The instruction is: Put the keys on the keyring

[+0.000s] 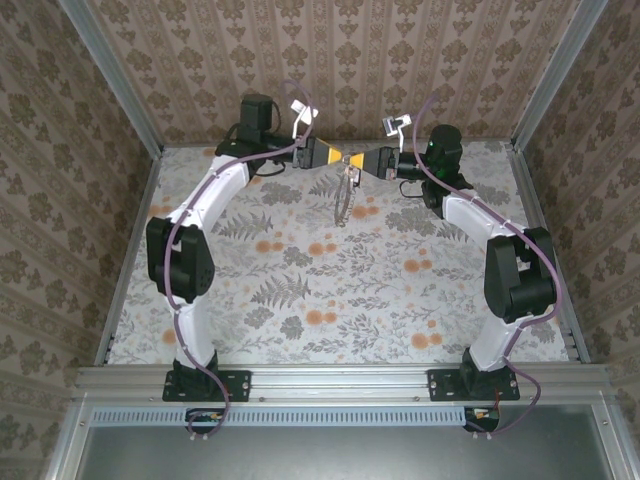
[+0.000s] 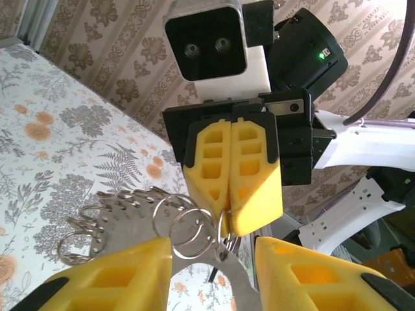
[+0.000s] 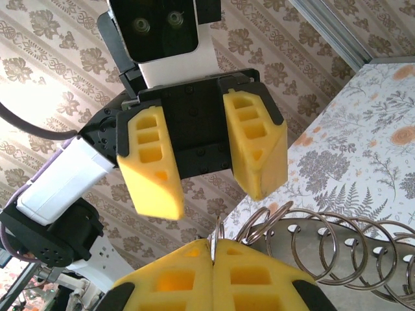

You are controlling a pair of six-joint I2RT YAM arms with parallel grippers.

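Keyring (image 1: 344, 200) — my right gripper (image 2: 225, 219) clenched on its rim, left gripper (image 3: 214, 194) released beside it; split rings (image 2: 154, 219) crisp from wrists, blurred overhead.

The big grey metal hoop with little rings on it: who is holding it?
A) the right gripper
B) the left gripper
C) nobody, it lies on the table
A: the yellow-fingered right gripper is shut on the big grey metal hoop, while the yellow-fingered left gripper stands open facing it.

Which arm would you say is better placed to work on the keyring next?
Likely left: the left gripper is open and empty, facing the keyring, which the right gripper clamps.
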